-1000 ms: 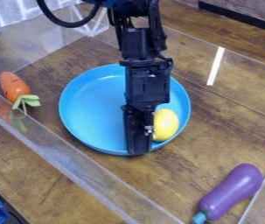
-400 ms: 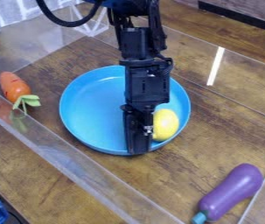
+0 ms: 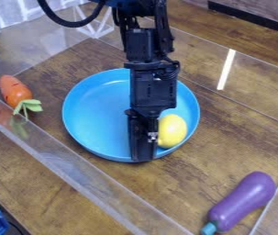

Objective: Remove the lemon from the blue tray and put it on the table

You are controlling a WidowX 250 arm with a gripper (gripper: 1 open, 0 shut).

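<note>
The yellow lemon (image 3: 173, 130) lies in the right part of the round blue tray (image 3: 98, 115), which rests on the dark wood table (image 3: 245, 110). My gripper (image 3: 155, 145) points steeply down into the tray and is shut on the lemon. Its near black finger (image 3: 140, 138) presses the lemon's left side. The other finger is hidden behind the fruit. The fingertips reach down to the tray floor near its front rim.
An orange carrot with a green top (image 3: 15, 90) lies left of the tray. A purple eggplant (image 3: 241, 202) sits at the front right. A glossy clear cover with raised edges lies over the table. Black cables hang behind the arm at the top.
</note>
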